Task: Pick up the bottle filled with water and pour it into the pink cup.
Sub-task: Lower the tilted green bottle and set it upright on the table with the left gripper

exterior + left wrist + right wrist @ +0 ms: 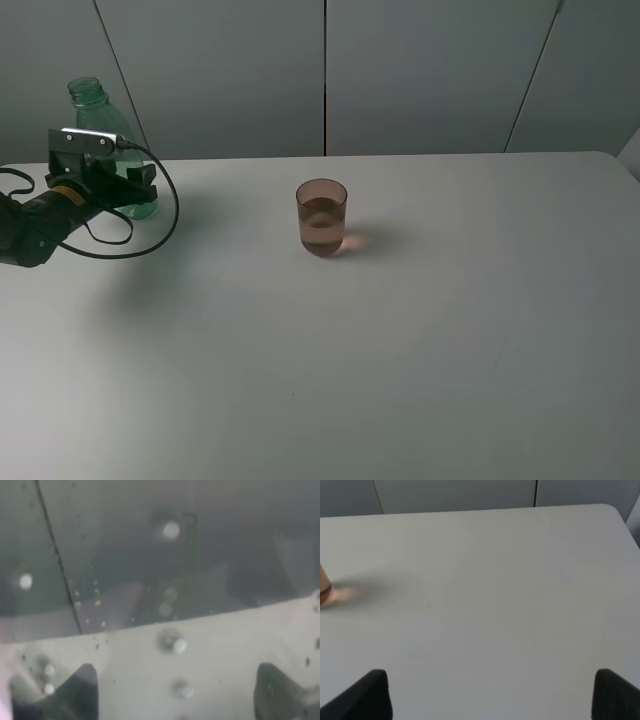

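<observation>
The green transparent bottle (92, 110) stands upright at the far left back of the table, with no cap. My left gripper (137, 190) is closed around its lower body. In the left wrist view the wet, droplet-covered bottle wall (170, 610) fills the frame between the dark fingertips (80, 692), and the left gripper (175, 695) holds it. The pink cup (321, 217) stands in the middle of the table, about half full of water, well to the right of the bottle. Its edge shows in the right wrist view (323, 587). My right gripper (490, 695) is open, empty, and above bare table.
The white table (420, 340) ends at its back edge against grey wall panels (420, 70). A black cable (160, 215) loops from the left wrist next to the bottle. The table's right back corner (610, 158) is rounded.
</observation>
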Motion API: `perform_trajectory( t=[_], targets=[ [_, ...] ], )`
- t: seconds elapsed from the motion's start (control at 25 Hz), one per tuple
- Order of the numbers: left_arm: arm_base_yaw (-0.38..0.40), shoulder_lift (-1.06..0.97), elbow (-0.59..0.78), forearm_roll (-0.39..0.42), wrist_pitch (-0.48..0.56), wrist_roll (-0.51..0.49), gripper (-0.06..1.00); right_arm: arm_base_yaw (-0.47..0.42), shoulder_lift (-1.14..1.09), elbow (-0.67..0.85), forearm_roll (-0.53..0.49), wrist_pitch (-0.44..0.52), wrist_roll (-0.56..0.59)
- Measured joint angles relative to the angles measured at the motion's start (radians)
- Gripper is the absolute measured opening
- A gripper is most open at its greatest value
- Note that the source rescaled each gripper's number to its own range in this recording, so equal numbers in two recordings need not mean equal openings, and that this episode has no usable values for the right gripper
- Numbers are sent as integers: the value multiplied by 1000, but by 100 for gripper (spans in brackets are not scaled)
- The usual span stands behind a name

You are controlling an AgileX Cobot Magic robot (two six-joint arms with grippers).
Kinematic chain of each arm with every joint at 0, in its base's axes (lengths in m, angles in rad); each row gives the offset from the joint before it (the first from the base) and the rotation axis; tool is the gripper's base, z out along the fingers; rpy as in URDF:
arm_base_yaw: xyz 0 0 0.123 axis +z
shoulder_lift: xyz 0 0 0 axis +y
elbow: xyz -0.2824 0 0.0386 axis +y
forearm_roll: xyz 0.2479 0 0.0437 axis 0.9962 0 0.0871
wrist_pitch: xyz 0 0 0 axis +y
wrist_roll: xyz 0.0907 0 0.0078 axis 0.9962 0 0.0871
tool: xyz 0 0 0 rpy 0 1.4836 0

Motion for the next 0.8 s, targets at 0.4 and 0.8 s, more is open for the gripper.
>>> perform_trajectory(
  t=[0.4,0.8],
  targets=[
    [0,0,0,-6,8,-34,1,0,0,0,0,0,0],
    [0,0,-2,-14,8,-78,1,0,0,0,0,0,0]
  ],
)
